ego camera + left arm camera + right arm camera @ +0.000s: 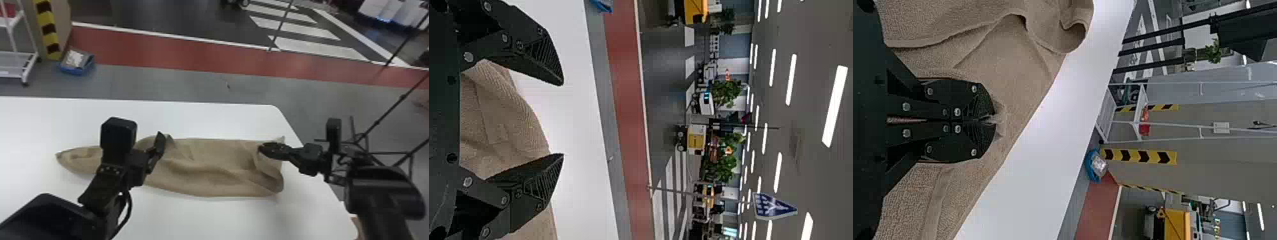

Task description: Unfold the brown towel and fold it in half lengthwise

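White tabletop, brown towel rumpled on it; left hand spread apart, right hand clamped on brown towel; beyond, grey floor (red band across), white rack

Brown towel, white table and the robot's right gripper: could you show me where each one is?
Brown towel (207, 153): head view, middle of its upper face.
White table (191, 220): head view, bare top, near side.
Right gripper (990, 120): right wrist view, between its fingertips.

White table with rumpled brown towel
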Motion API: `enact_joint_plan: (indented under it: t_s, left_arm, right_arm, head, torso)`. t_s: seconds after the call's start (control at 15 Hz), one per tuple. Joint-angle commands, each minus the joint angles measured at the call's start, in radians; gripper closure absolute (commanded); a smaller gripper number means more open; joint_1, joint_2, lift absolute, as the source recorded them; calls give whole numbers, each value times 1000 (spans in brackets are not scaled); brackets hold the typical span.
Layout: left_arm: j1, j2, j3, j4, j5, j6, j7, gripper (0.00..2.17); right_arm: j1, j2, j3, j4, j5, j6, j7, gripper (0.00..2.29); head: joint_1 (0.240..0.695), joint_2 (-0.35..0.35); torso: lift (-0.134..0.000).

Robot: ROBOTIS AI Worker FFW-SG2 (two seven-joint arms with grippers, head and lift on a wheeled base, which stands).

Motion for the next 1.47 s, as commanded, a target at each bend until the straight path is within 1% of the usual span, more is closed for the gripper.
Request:
enact_joint_plan:
  t_s: [0.0, 0.07, 0.2, 0.33, 0.47, 0.87, 1.13, 1.4]
  left_arm:
    - [-3, -5, -13, 12, 19, 21, -26, 643]
    - [-17, -14, -22, 43, 22, 24, -40, 643]
    - [-71, -30, -45, 127, 36, 79, -31, 643]
    - [-106, -53, -45, 200, 32, 79, -31, 643]
    - [-143, -66, -42, 262, 32, 76, -23, 643]
    - [-215, -66, -33, 407, 24, 51, -1, 643]
    - [-227, -66, -43, 431, 21, 42, -4, 643]
    - [-221, -66, -85, 419, 13, 36, 2, 643]
  right_arm:
    - [0, 5, 2, -3, 1, 3, 0, 1153]
    - [0, 7, 5, -3, 0, 6, 0, 1153]
    - [0, 7, 5, -3, -2, 6, 0, 1153]
    - [-2, 5, 0, -3, 4, 3, 0, 1153]
    - [-2, 4, -3, -3, 4, 3, 0, 1153]
    - [-6, 4, 5, -3, 7, 3, 0, 1153]
    - [-9, 5, 10, 2, 7, 0, -1, 1153]
    - [-15, -1, 6, 25, 7, -13, -1, 1153]
  head:
    - [695, -350]
    - [695, -350]
    - [695, -350]
    - [695, -350]
    - [695, -350]
    - [695, -350]
    - [695, -350]
    - [695, -350]
  torso:
    - [-107]
    - [-107]
    - [-107]
    - [-107]
    - [-107]
    - [-107]
    - [-107]
    - [-107]
